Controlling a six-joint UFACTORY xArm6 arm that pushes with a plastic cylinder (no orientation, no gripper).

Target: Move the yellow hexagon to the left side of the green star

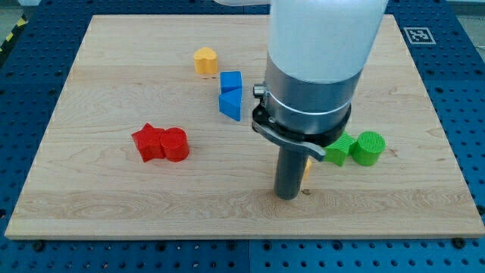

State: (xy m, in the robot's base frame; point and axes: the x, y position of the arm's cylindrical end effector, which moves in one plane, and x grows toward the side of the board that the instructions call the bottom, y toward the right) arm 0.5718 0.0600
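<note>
The yellow hexagon (307, 165) shows only as a thin yellow sliver at the right edge of my rod; the rest is hidden behind it. The green star (338, 150) lies just to its right, partly covered by the arm's body. My tip (288, 197) rests on the board, touching or nearly touching the hexagon's left side, toward the view's bottom. The arm's wide white and grey body fills the view's top centre.
A green cylinder (370, 148) touches the green star's right side. A blue cube (231, 81) and a blue triangle (229, 104) sit left of the arm. A yellow heart (204, 61) lies near the top. A red star (149, 142) and a red cylinder (174, 144) sit together at the left.
</note>
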